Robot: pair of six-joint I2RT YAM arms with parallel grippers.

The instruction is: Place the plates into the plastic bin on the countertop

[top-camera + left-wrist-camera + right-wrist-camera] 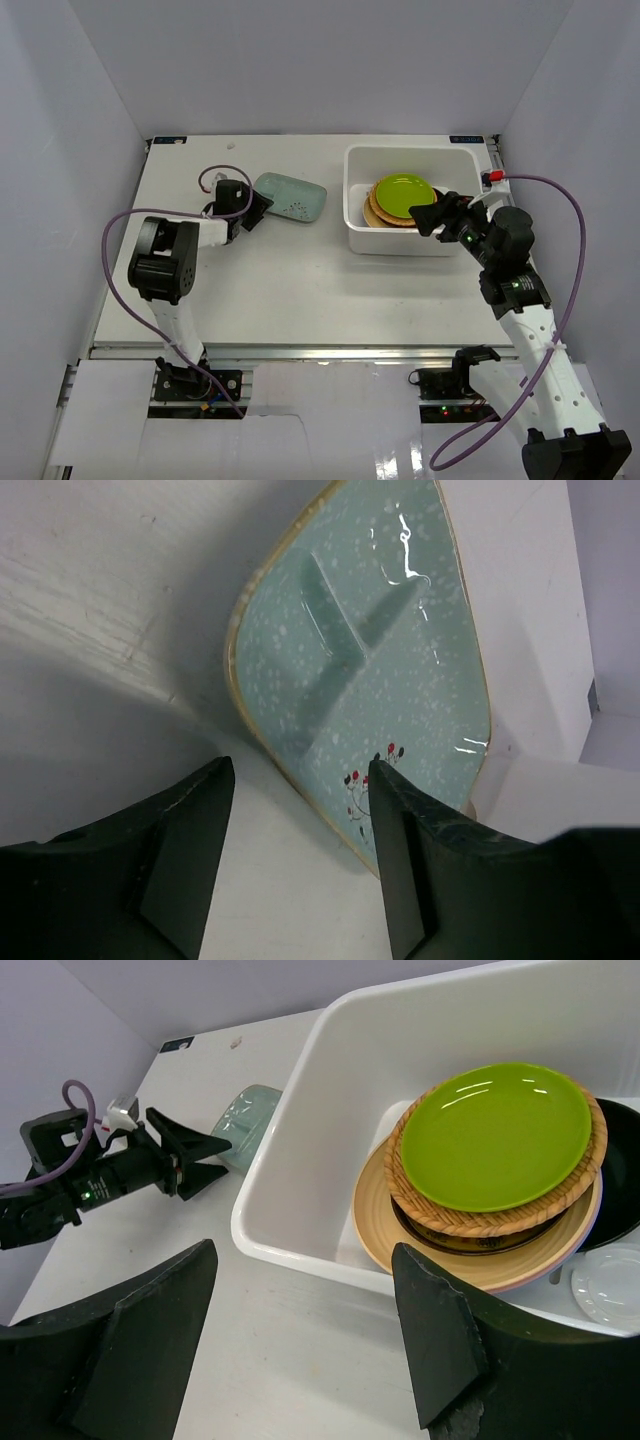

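The pale teal speckled plate (290,197) lies flat on the countertop (290,290), left of the white plastic bin (400,151). My left gripper (258,212) is open at the plate's left end. In the left wrist view the plate (370,650) has its near rim between the spread jaws of the left gripper (300,765), one finger (400,830) overlapping its corner. The bin (300,1080) holds a stack: lime green plate (495,1135) on the orange woven one (450,1222), then a peach one (385,1230). A black plate (620,1190) lies beside it. My right gripper (305,1250) is open and empty over the bin's near rim.
The bin stands at the back right of the countertop, near the right wall. Purple cables loop from both arms (560,300). White enclosure walls surround the table on three sides. A small white disc (605,1285) lies on the bin floor.
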